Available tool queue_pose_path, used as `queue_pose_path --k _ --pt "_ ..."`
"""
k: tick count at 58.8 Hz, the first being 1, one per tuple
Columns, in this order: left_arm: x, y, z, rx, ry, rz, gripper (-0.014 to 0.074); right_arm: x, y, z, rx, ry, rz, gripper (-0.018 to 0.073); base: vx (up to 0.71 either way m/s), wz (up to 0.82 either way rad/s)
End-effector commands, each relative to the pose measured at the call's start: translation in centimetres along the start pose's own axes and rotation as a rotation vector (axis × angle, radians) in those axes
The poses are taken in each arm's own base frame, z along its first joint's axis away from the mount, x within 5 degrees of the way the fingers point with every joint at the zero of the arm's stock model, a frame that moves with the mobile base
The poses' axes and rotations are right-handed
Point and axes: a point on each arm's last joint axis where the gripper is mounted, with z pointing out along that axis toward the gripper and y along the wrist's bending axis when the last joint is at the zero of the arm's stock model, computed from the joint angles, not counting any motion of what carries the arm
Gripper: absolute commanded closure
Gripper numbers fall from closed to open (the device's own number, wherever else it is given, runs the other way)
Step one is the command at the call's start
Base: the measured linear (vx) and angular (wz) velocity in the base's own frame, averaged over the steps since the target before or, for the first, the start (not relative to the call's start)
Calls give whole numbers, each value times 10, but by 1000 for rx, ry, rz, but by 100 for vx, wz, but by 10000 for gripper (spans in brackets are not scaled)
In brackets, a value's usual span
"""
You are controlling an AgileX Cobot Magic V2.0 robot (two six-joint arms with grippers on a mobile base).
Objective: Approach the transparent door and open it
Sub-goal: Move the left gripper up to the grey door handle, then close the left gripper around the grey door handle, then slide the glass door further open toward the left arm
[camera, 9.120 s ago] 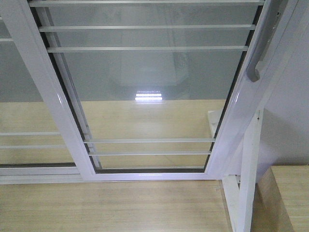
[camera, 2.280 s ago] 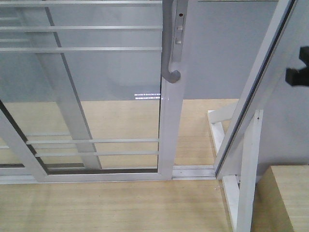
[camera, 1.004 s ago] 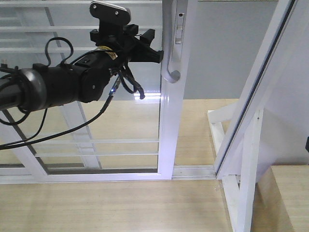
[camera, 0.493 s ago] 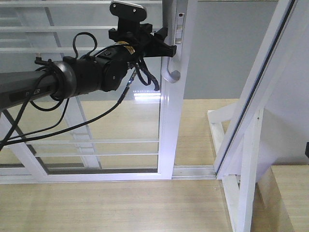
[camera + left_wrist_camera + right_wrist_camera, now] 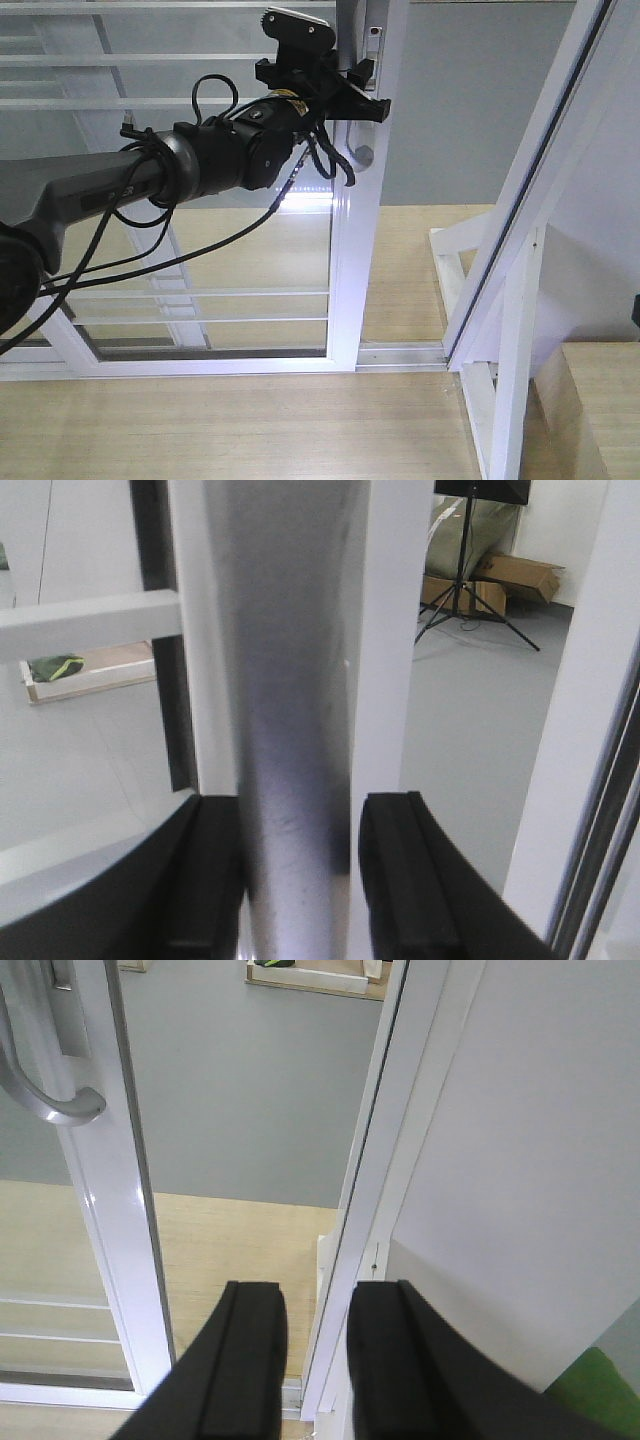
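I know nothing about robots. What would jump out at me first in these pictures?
First, the long dark robot arm stretching in from the left, its black fingers sitting either side of the grey curved pull handle. That handle is on the right stile of the tall white-framed clear-glass sliding door. To the door's right is an open gap showing grey floor beyond.
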Motion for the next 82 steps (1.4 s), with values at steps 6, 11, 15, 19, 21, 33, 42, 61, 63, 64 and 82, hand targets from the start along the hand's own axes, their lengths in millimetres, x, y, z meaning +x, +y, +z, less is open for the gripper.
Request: queue_pose_path --k 6,11,15,19,21,33,42,61,63,64,82 --pt "-54 1 -11 -22 -187 70 210 -15 -1 -3 0 -95 -9 298 0 0" --pt "-56 5 -12 -43 -182 36 210 -15 -1 -3 1 -95 -13 298 0 0" --pt "-59 9 -14 -59 -169 -2 210 -15 -1 -3 2 -95 -14 298 0 0" --pt "-62 14 -16 -75 -157 -24 210 -15 -1 -3 2 -94 -15 298 0 0" --pt "-65 15 -17 -77 -158 -15 210 -15 -1 -3 2 -94 -15 298 0 0" --pt "-74 24 -23 -93 -147 46 210 -15 -1 -3 2 -94 -15 298 0 0" --pt "-76 31 -24 -103 -142 45 210 -15 -1 -3 2 -94 -15 298 0 0" --pt "-79 43 -28 -115 -97 42 210 -15 -1 -3 2 -94 -15 298 0 0" --pt "-79 46 -28 -119 -90 41 210 -15 -1 -3 2 -94 -15 298 0 0" --pt "-78 46 -28 -118 -86 41 210 -15 -1 -3 2 -95 -15 298 0 0" --pt "-76 56 -30 -129 -46 23 220 -15 -1 -3 2 -95 -16 298 0 0"
